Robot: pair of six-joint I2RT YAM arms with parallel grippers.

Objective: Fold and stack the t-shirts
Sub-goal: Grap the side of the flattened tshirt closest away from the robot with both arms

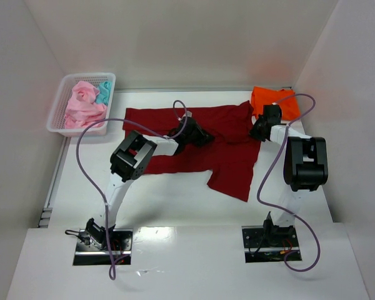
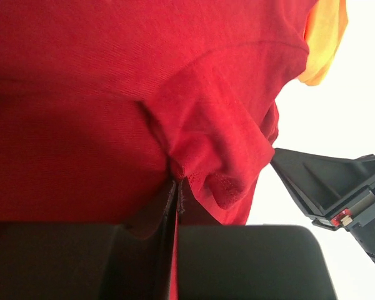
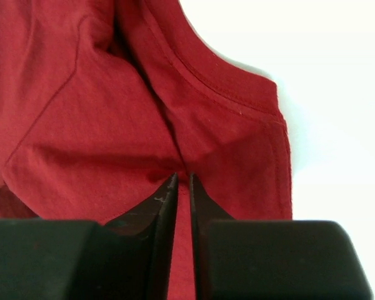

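I see my left gripper (image 2: 177, 182) and right gripper (image 3: 182, 179) each pinched tight on a fold of the dark red t-shirt (image 1: 228, 165), which lies spread mid-table (image 1: 175, 200), its far right corner just beside the orange t-shirt (image 1: 276, 100).

Red tee (image 2: 81, 94): matt knit cloth.

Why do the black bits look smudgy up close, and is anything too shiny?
Left wrist view: the left gripper is so close to the lens that its black body is smudgy, yet the dark red t-shirt weave is sharp; the table is washed-out white. Right wrist view: the right gripper blurs likewise, stitching crisp. Top external view: a shiny glare patch between the arm bases.
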